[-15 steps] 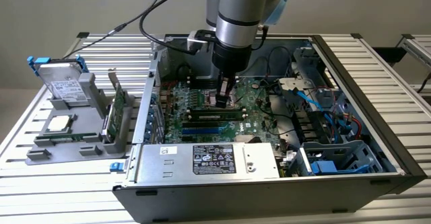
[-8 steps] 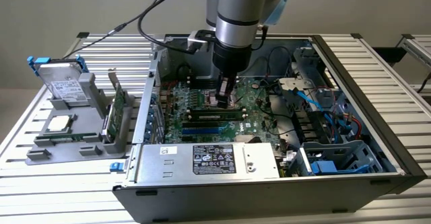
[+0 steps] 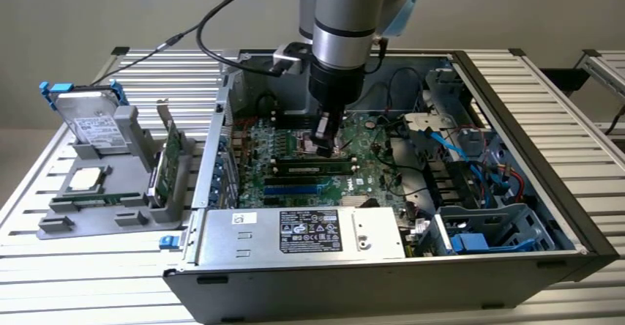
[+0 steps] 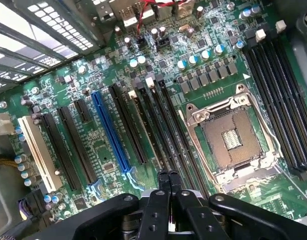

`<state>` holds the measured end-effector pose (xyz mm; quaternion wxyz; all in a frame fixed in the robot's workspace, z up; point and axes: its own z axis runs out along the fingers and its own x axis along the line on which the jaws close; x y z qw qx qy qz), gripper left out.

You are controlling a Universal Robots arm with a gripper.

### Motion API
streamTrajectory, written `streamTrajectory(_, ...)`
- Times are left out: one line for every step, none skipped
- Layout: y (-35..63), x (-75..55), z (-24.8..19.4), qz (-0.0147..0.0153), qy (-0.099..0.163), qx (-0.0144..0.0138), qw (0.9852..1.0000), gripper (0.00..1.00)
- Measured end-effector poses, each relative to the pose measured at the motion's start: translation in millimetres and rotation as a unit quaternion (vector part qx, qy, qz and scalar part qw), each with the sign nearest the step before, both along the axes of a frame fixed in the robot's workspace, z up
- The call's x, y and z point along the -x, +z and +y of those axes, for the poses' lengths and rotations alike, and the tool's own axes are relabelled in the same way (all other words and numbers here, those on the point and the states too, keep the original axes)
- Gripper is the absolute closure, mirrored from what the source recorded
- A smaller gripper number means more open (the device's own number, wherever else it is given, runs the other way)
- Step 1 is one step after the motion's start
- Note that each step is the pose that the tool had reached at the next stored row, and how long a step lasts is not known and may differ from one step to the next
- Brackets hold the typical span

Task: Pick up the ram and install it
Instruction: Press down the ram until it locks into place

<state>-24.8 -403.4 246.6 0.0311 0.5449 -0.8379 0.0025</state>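
the arm reaches down into the open computer case [image 3: 547, 215], and its gripper [image 3: 326, 148] hangs just above the motherboard [image 3: 293, 146] with the two fingers [image 4: 162, 186] pressed together and nothing between them; in the wrist view the gripper [image 4: 168, 176] shows its closed tips over the run of black memory slots [image 4: 166, 125] that lie between the blue expansion slot [image 4: 111, 132] and the bare processor socket [image 4: 233, 137]. the ram [image 3: 315, 168] sits seated lengthwise in a slot on the board, a long narrow stick with dark chips, just below the gripper tips in the exterior view and apart from them; in the wrist view i cannot tell which slot carries it. another bank of black slots [image 4: 281, 100] runs on the far side of the socket. at the front of the case lies the grey power supply [image 3: 303, 233] with its label, and to the exterior view's right a drive cage [image 3: 488, 230] with blue cables [image 3: 459, 157]. outside the case, on the exterior view's left, a grey holder tray [image 3: 58, 222] rests on the slatted table [image 3: 586, 120] and carries a metal drive with blue tabs [image 3: 90, 120], a processor chip [image 3: 86, 178] lying flat, and a green card [image 3: 172, 160] standing upright
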Motion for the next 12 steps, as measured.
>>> streamTrajectory(0.0, 0.0, 0.0, -0.0008, -0.006, 0.0000, 1.0000, 0.90)
streamTrajectory(0.0, 0.0, 0.0, -0.0015, -0.012, 0.0000, 0.9999, 0.90)
streamTrajectory(0.0, 0.0, 0.0, -0.0031, -0.023, 0.0000, 0.9997, 0.90)
streamTrajectory(0.0, 0.0, 0.0, -0.0038, -0.029, 0.0000, 0.9996, 0.90)
streamTrajectory(0.0, 0.0, 0.0, -0.0046, -0.035, 0.0000, 0.9994, 0.90)
streamTrajectory(0.0, 0.0, 0.0, -0.0052, -0.041, 0.0000, 0.9992, 0.90)
streamTrajectory(-0.1, 0.0, 0.0, -0.0057, -0.047, 0.0000, 0.9989, 0.90)
streamTrajectory(-0.1, 0.0, 0.0, -0.0061, -0.053, 0.0001, 0.9986, 0.90)
streamTrajectory(-0.1, 0.0, 0.0, -0.0063, -0.060, 0.0002, 0.9982, 0.90)
streamTrajectory(-0.2, 0.0, 0.0, -0.0064, -0.067, 0.0002, 0.9977, 0.90)
streamTrajectory(-0.2, 0.1, 0.0, -0.0065, -0.074, 0.0003, 0.9972, 0.90)
streamTrajectory(-0.3, 0.1, 0.0, -0.0066, -0.081, 0.0003, 0.9967, 0.90)
